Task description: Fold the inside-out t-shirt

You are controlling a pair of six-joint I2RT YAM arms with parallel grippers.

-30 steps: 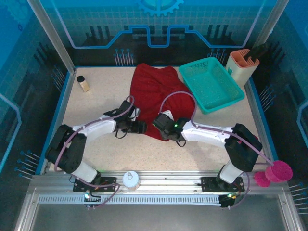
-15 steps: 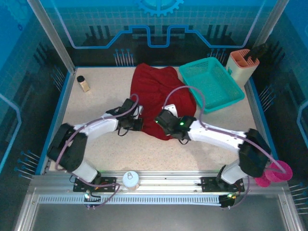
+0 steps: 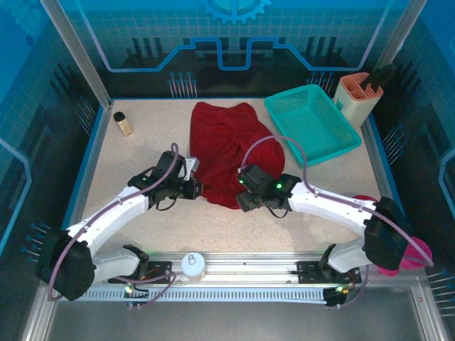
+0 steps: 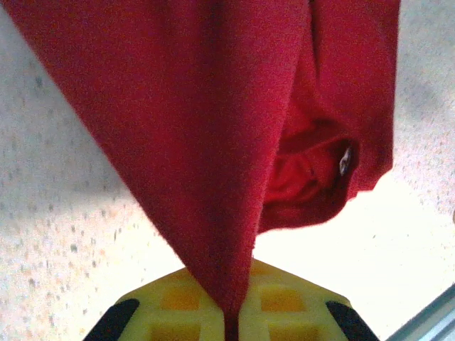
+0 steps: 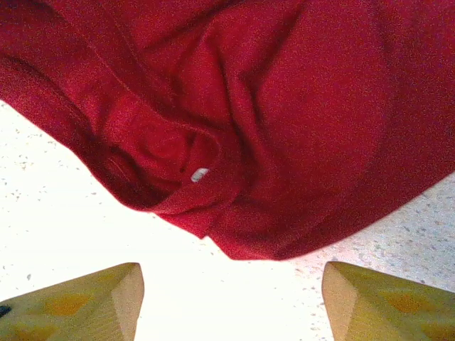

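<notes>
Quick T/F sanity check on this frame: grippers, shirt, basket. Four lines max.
1. The left gripper is shut on the t-shirt. True.
2. The right gripper is clamped on cloth. False: its fingers stand apart with nothing between them, and the shirt's edge lies just ahead.
3. The t-shirt lies inside the teal basket. False: it lies on the table, left of the basket.
4. A small bottle stands upright, left of the shirt. True.
</notes>
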